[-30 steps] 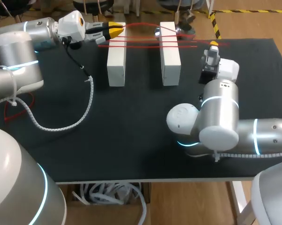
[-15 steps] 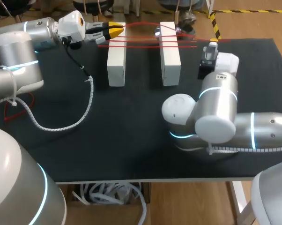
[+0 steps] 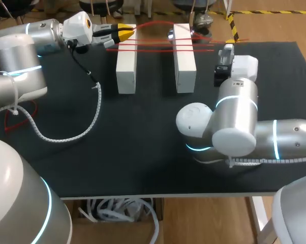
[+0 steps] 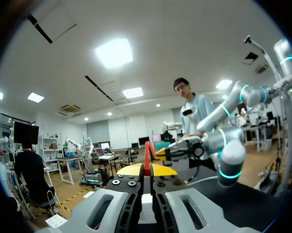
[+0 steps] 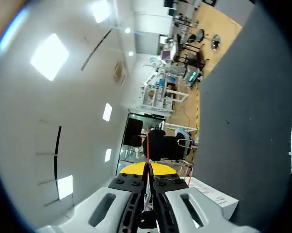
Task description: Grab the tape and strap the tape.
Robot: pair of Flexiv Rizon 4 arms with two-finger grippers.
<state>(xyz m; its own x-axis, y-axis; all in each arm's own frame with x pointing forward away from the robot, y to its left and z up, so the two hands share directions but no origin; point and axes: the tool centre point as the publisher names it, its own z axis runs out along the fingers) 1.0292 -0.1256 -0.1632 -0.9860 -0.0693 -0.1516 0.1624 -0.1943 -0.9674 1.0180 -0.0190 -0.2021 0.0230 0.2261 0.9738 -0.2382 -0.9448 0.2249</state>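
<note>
A thin red tape [image 3: 155,44] is strung taut in several near-parallel strands over the far ends of one white rectangular block [image 3: 126,66] and a second white rectangular block [image 3: 184,61], which are laid side by side, apart; one strand is bowed upward.

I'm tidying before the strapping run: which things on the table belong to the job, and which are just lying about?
Job: tape, left block, right block, left gripper, right gripper.
Lying about: coiled cable.

Tape [image 3: 153,45] lies across left block [image 3: 126,66] and right block [image 3: 184,63], at table [image 3: 143,132] rear.
</note>
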